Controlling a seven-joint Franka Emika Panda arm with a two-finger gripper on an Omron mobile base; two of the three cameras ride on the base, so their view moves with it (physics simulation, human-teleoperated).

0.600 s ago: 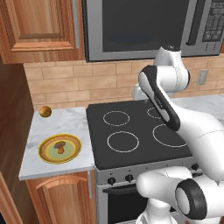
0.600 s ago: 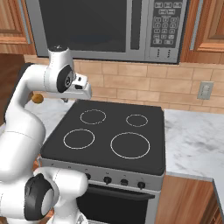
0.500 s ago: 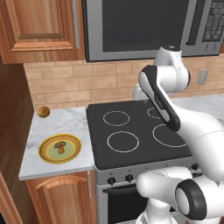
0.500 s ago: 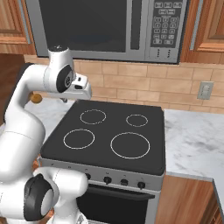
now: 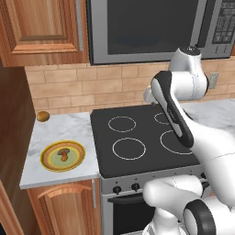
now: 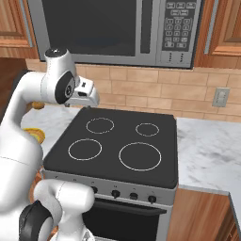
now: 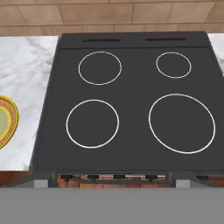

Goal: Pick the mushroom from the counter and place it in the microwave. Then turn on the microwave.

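The mushroom (image 5: 64,155) lies small and brown in the middle of a yellow plate (image 5: 44,157) on the white marble counter (image 5: 64,131), left of the stove. The microwave (image 5: 142,27) hangs above the stove with its dark door shut; its keypad (image 6: 176,30) is to the right of the black handle (image 6: 147,26). My gripper (image 6: 88,96) hovers high over the middle of the stove's front edge, well to the right of the plate and away from the mushroom. Its fingers are wide open and empty. The hand view catches the plate's rim (image 7: 8,122) at its left edge.
The black stovetop (image 7: 131,96) with white rings lies below the hand. A round golden-brown ball (image 5: 43,116) sits at the counter's back, against the brick wall. Wooden cabinets (image 5: 41,27) flank the microwave. More marble counter (image 6: 207,150) runs to the stove's right.
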